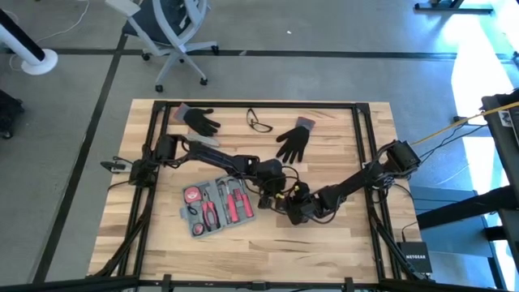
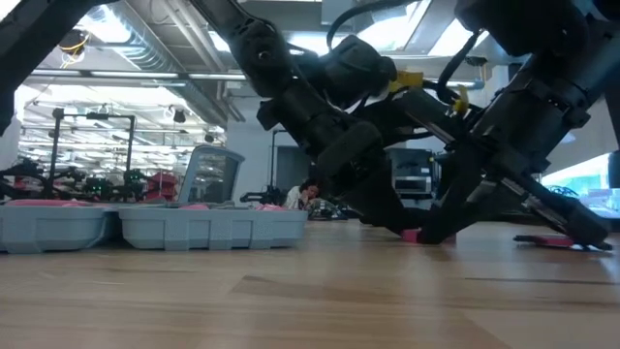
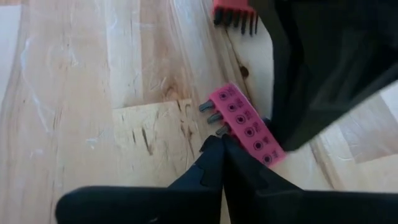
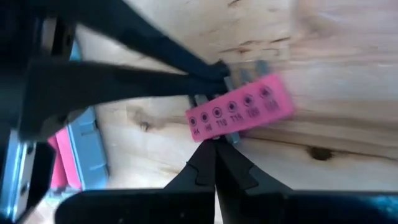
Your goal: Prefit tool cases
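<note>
Meeting over a pink bit holder (image 4: 239, 111), both closed grippers crowd the tool case (image 1: 216, 206) edge.

Bare bench (image 1: 340, 243) at the near edge, tool case (image 1: 217, 207) and both crossed arms crowding the centre, gloves (image 1: 293, 142) behind

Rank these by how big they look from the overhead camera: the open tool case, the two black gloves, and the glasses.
1. Tool case, clearly the largest.
2. The two gloves, left glove and right glove: they look about alike, so no ranking between them.
3. Glasses, the smallest and thinnest.
</note>
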Available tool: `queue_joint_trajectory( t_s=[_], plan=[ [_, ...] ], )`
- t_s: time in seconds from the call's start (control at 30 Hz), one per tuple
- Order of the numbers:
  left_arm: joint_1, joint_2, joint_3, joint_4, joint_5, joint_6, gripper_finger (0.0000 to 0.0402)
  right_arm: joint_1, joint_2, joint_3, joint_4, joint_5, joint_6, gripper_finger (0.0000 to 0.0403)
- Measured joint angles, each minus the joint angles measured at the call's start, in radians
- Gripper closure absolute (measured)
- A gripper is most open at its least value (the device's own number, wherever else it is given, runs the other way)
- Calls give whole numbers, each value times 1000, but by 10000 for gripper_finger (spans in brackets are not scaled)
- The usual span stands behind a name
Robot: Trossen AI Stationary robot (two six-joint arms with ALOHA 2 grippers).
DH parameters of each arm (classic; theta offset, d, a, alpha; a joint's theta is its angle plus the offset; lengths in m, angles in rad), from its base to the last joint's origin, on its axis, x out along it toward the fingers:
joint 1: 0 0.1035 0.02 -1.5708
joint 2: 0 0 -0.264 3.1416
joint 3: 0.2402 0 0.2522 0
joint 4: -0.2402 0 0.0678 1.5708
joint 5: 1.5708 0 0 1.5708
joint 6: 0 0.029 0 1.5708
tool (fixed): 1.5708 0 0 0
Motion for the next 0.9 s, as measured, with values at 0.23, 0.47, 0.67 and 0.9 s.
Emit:
queue_joint_trajectory(
  t_s=[0.23, 0.47, 0.67, 0.9],
  plan=[
    [27, -5, -1, -1, -1, 5, 401, -1, -52, -1, 33, -61, -157, 403],
    [43, -20, -1, -14, -31, 34, 401, 0, -143, 1, -163, -75, -212, 403],
    [67, -50, -4, -53, -52, 83, 401, 0, -225, 1, -265, -84, -335, 403],
    [65, -68, -4, -97, -96, 97, 401, 1, -237, 2, -221, -118, -358, 403]
  ],
)
